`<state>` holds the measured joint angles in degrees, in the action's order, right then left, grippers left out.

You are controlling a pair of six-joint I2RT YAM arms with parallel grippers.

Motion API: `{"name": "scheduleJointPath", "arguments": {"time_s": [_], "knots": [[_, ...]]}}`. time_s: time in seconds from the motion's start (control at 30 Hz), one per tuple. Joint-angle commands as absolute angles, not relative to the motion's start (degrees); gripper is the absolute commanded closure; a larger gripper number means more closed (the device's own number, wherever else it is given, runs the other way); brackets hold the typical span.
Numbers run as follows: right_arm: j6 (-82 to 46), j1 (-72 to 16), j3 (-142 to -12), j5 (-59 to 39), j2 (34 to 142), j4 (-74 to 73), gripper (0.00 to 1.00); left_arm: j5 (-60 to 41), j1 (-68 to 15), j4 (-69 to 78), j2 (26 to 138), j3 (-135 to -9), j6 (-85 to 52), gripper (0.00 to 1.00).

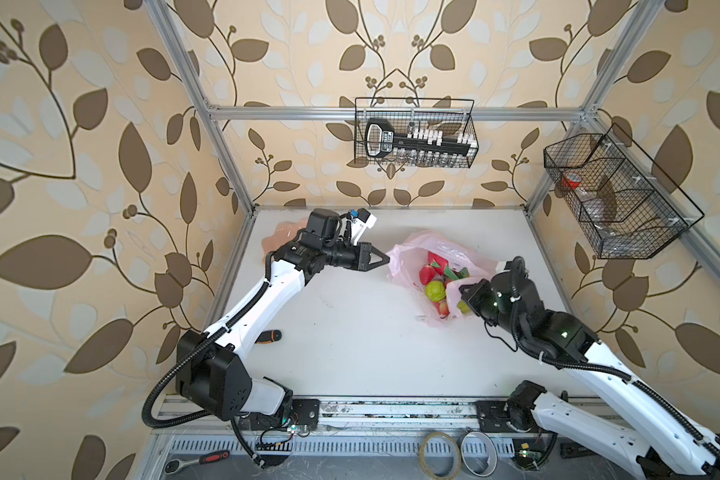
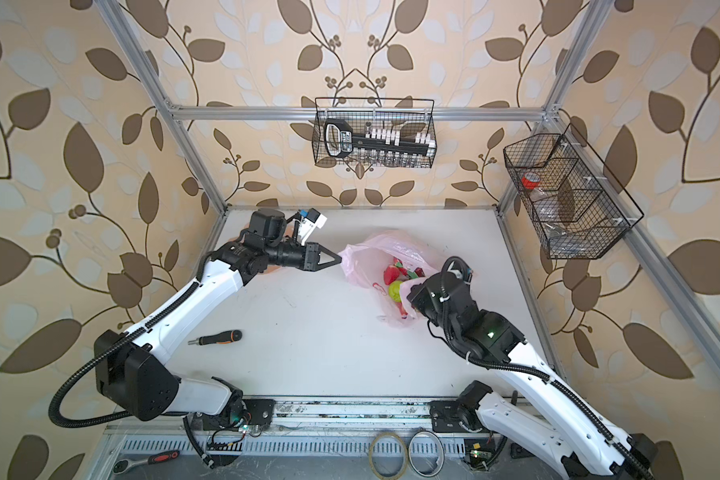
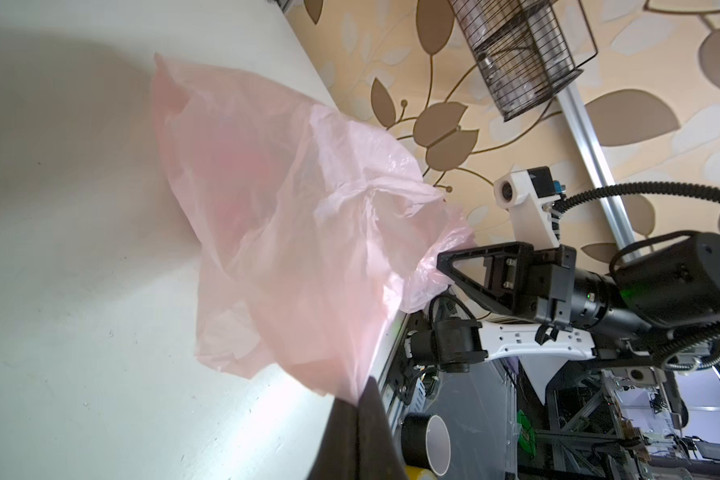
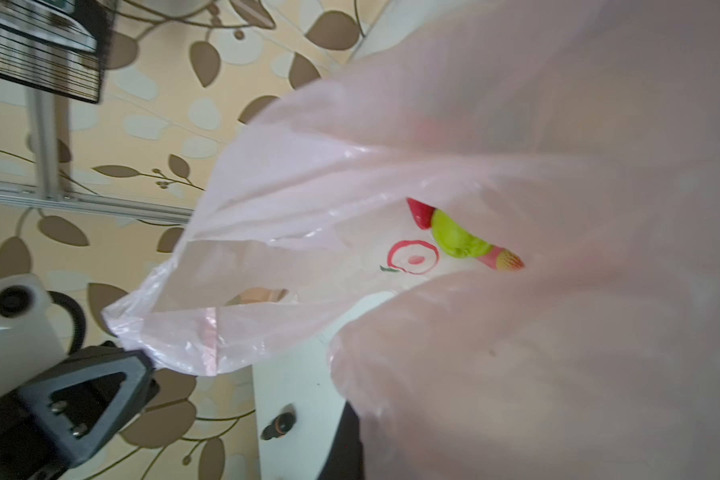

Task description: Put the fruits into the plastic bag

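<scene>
On the right half of the table (image 1: 350,332) lies the plastic bag (image 1: 406,257), its mouth drawn out between the two arms; the left claw (image 1: 386,260) is clenched on the bag's far-left rim, and the right wrist view shows crinkled film pinched at its tip; the right claw (image 3: 440,261) is clamped shut on the opposite, nearer rim, with pink plastic bunched at its point; the fruits (image 1: 433,286) sit inside in a heap, a lumpy green one among red ones, closer to the right claw than to the left; the opening's long axis runs from one claw to the other, so any lift, I judge, must keep both rims level or the heap may roll out.
</scene>
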<state>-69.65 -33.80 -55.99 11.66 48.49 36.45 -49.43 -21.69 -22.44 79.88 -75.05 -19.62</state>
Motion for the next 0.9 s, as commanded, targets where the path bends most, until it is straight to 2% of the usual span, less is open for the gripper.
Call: {"name": "scheduleJointPath", "arguments": {"time_s": [0.0,0.2,0.33,0.5,0.73,0.87], "knots": [[-63.8,-28.2,-63.3,1.7,51.8,38.4,1.0,-48.7,-20.3,-20.5,76.9,-81.3,-26.5,1.0],[-61.8,-20.4,-75.3,-10.2,58.7,38.3,1.0,-45.3,-16.6,-22.4,78.5,-90.7,-32.7,1.0],[-61.7,-17.7,-81.3,-14.3,62.0,39.0,1.0,-42.2,-15.6,-25.7,80.0,-96.9,-32.9,1.0],[-63.1,-13.5,-85.8,-20.5,64.9,39.1,1.0,-37.9,-13.2,-36.8,82.2,-106.3,-29.9,1.0],[-65.1,-10.0,-82.8,-26.1,65.6,36.2,1.0,-34.0,-6.6,-47.9,81.8,-107.5,-24.9,1.0],[-66.3,-9.9,-80.9,-27.2,65.3,34.0,1.0,-37.0,-6.6,-43.6,80.0,-102.5,-26.4,1.0]]}}
